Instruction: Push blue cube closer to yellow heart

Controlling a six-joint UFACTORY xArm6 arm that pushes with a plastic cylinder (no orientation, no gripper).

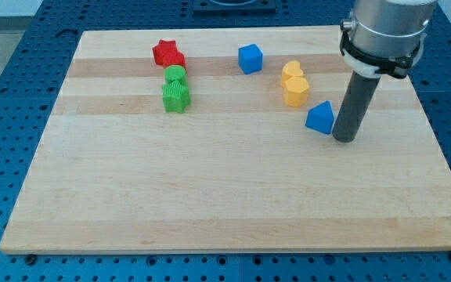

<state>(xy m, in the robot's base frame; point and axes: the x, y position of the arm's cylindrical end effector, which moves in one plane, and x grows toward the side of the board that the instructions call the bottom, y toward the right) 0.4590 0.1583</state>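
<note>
The blue cube (250,58) sits near the view's top centre of the wooden board. The yellow heart (291,71) lies to its right, with a yellow block (296,91) touching it just below. My tip (344,138) is at the view's right, right beside a blue triangle (320,117) on that block's right side. The tip is well to the right of and below the blue cube, below and to the right of the yellow heart.
A red star (167,53) sits at the view's upper left, with a green round block (175,76) and a green star (176,97) stacked just below it. The wooden board (225,196) lies on a blue perforated table.
</note>
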